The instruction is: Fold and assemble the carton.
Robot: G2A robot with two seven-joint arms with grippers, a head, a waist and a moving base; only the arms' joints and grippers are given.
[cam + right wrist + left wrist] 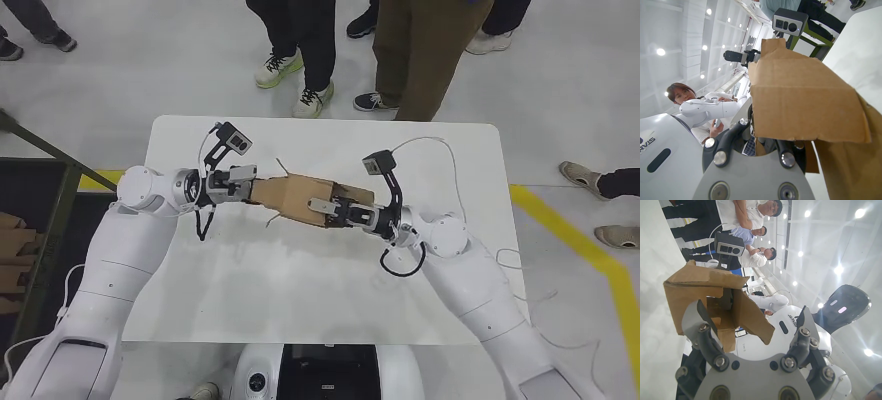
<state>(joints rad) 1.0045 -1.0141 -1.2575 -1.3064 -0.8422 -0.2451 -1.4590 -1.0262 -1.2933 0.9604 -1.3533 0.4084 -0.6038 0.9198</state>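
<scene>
A brown cardboard carton (300, 190) is held partly folded in the air above the middle of the white table (300, 290), with loose flaps at both ends. My left gripper (250, 187) is at its left end and stands open. In the left wrist view, the fingers (702, 313) are spread wide and a carton flap (753, 321) juts between them. My right gripper (325, 208) is at the carton's right end, shut on a carton wall. In the right wrist view, the carton (802, 106) covers the right gripper (757, 132) and hides its fingertips.
Flat cardboard blanks (12, 245) are stacked off the table's left side, beside a dark green frame (50, 180). The table's front half and right side are bare white surface. A yellow floor line (580, 250) runs to the right.
</scene>
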